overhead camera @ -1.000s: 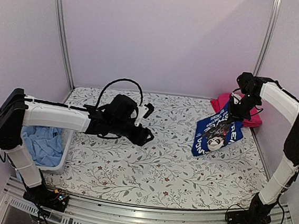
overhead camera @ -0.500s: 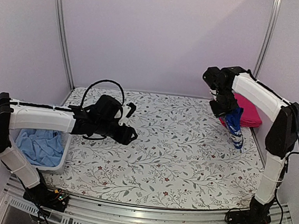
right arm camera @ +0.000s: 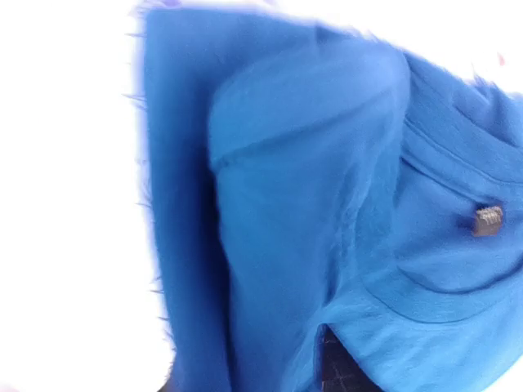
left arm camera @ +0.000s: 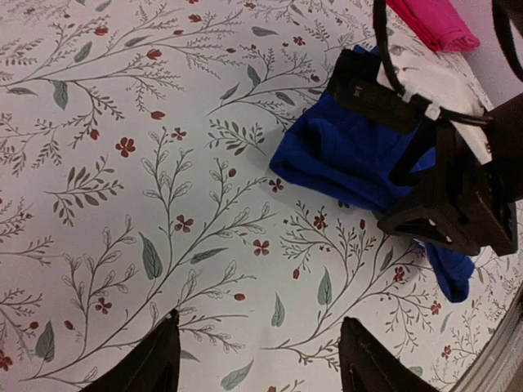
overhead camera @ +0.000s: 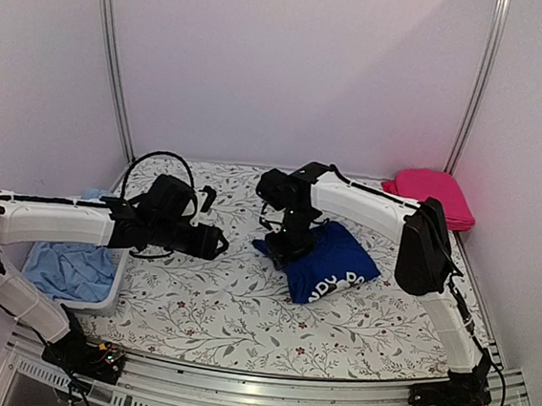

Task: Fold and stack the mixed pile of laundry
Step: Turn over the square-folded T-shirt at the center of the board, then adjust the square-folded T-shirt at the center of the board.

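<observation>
The laundry pile (left arm camera: 343, 155) numbers three garments: one royal-blue shirt (overhead camera: 337, 262) mid-table under the right gripper (overhead camera: 284, 243), whose jaws are opening, one pink garment (overhead camera: 435, 195) at the far-right corner, and one light-blue shirt (overhead camera: 68, 270) in the basket (overhead camera: 109, 288), while the left gripper (overhead camera: 211, 243) hovers with its jaws apart.

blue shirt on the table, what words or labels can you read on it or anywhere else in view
"NDY": white print on the royal-blue shirt, top external view; further letters lost in the folds.
Too blurred to read: the small tag inside the shirt, right wrist view.
No other text shows.
</observation>
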